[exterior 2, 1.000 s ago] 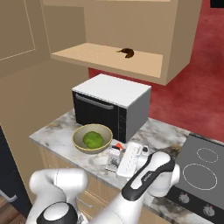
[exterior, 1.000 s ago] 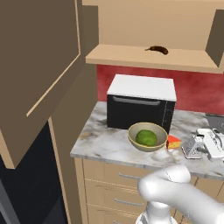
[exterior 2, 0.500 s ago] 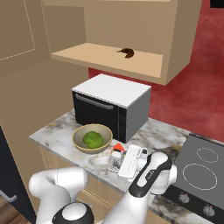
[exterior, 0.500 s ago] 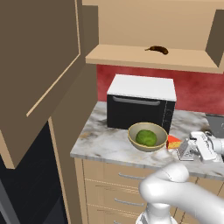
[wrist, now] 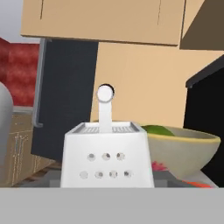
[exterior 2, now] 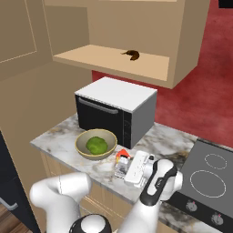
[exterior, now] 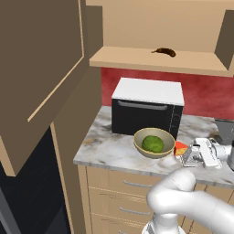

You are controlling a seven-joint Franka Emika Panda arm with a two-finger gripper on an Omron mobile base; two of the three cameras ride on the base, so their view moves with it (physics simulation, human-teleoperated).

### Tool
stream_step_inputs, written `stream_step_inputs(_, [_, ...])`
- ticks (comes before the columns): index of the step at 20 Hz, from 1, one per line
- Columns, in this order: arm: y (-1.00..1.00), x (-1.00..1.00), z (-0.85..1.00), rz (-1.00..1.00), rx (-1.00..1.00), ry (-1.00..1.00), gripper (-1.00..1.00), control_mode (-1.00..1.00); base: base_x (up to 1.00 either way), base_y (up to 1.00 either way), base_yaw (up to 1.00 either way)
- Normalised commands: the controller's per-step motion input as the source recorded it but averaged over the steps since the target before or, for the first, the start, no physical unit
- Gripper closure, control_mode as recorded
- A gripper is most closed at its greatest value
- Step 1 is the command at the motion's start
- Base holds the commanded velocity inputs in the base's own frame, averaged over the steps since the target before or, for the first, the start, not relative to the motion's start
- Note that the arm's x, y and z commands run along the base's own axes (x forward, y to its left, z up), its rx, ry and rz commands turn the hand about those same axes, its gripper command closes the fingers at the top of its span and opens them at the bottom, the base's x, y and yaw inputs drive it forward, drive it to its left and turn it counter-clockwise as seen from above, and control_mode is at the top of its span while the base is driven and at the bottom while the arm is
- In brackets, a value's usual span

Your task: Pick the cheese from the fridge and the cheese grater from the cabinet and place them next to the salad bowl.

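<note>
The grey cheese grater (exterior: 188, 156) (exterior 2: 121, 168) (wrist: 107, 155) hangs low over the marble counter, and my gripper (exterior: 196, 155) (exterior 2: 127, 167) is shut on it. It is upright, its handle pointing up. The orange cheese (exterior: 181, 147) (exterior 2: 122, 155) rests on the counter between grater and bowl. The beige salad bowl (exterior: 161, 151) (exterior 2: 82, 148) (wrist: 188, 148) with its lettuce ball stands in front of the microwave. The cabinet (exterior: 160, 64) (exterior 2: 113, 61) is open above. The dark fridge (exterior: 23, 192) is at the far left.
A black microwave (exterior: 148, 107) (exterior 2: 116, 109) stands at the back of the counter (exterior: 109, 151). A stove top (exterior 2: 214, 177) lies to the right. The open cabinet door (exterior: 41, 73) juts out at upper left. A small dark object (exterior: 163, 51) lies on the shelf.
My gripper has carried the grater leftward along the counter, closer to the cheese and the bowl. The bowl and the cheese have stayed put.
</note>
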Motion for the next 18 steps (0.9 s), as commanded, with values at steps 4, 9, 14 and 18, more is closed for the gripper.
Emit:
stream_step_inputs(4, [0.02,0.10,-0.28,-0.06,0.00,-0.03,1.00,-1.00,0.00,0.00,0.00])
stream_step_inputs(9, [0.04,0.00,-0.35,-0.03,0.00,-0.01,1.00,-1.00,0.00,0.00,0.00])
stream_step_inputs(14, [0.17,0.00,-0.32,0.00,0.00,-0.02,1.00,-1.00,0.00,0.00,0.00])
stream_step_inputs(18, [0.11,0.00,-0.16,0.00,0.00,-0.01,1.00,-1.00,0.00,0.00,0.00])
